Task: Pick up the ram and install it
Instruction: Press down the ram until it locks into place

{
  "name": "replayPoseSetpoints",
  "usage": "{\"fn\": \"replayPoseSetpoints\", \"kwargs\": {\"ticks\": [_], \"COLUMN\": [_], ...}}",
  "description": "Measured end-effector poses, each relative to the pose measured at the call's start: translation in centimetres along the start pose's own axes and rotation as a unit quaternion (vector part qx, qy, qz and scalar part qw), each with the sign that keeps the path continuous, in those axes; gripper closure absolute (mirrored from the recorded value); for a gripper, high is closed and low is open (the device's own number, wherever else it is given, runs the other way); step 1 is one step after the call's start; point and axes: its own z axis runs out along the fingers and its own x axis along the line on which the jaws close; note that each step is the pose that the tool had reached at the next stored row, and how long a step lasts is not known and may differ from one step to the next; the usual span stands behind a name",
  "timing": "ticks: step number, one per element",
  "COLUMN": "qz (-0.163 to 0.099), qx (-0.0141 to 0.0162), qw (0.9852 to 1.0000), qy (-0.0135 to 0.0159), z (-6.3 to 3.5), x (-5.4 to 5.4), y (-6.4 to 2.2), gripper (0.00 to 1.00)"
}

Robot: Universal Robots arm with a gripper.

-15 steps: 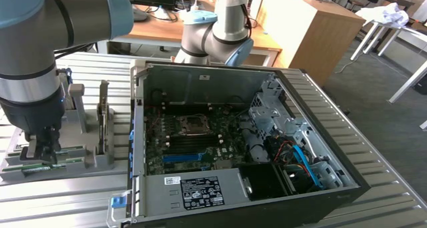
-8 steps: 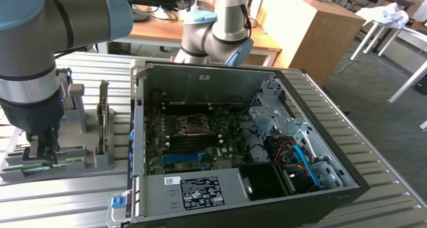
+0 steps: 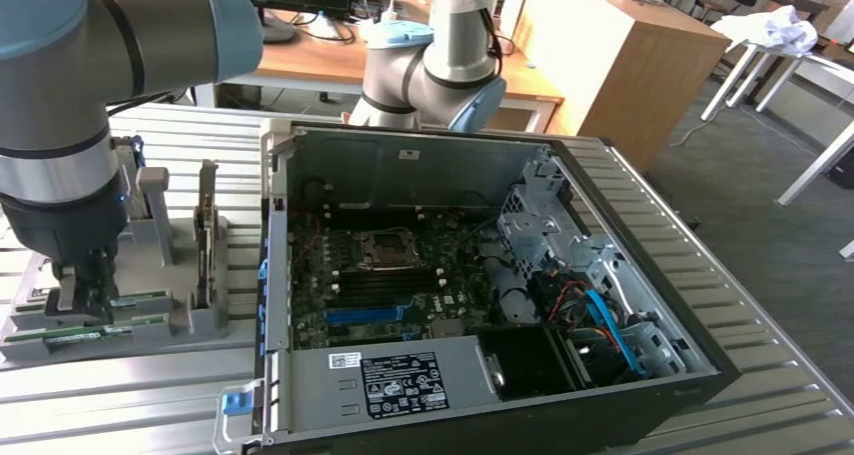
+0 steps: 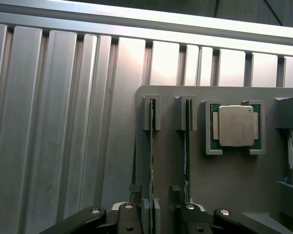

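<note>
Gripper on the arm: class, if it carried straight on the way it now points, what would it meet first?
Probably the thin green ram stick, standing on edge in the grey slotted holder; the open gripper points down over it. Depth is unclear, so the holder itself might come first.

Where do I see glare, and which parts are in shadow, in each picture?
Wrist view: strong glare on the ribbed table next to the grey holder, which is partly in shadow. Exterior view: the computer case is dim inside, darkest beside the power supply.
</note>
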Motion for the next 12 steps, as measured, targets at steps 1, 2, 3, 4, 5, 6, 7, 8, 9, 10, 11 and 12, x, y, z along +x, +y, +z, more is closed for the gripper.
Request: {"fn": "replayPoseSetpoints", "kwargs": {"ticks": [1,2,3,4,5,6,7,8,9,10,11,12], "qz": [-0.001,-0.002,-0.003,-0.004,-0.005,-0.006,-0.007,-0.008,-0.008,-0.008,-0.008,-0.009], "qx": [0.0000,0.0000,0.0000,0.0000,-0.0001,0.0000,0.0000,-0.0002,-0.0002,-0.0002,-0.0003,-0.0003], "qw": [1.0000,1.0000,1.0000,1.0000,1.0000,1.0000,1.0000,1.0000,1.0000,1.0000,1.0000,1.0000], "qy": [0.0000,0.0000,0.0002,0.0002,0.0003,0.0003,0.0003,0.0004,0.0004,0.0005,0.0005,0.0005], "z": [0.06,0.13,0.19,0.25,0.31,0.39,0.48,0.55,0.65,0.75,0.85,0.96], "x": [-0.01,-0.02,-0.03,-0.03,-0.04,-0.04,-0.03,-0.03,-0.02,-0.02,-0.02,-0.02], "y": [0.08,0.17,0.26,0.35,0.42,0.47,0.49,0.49,0.49,0.49,0.49,0.48], "gripper": [0.64,0.64,0.64,0.64,0.64,0.64,0.64,0.64,0.64,0.64,0.64,0.64]}}
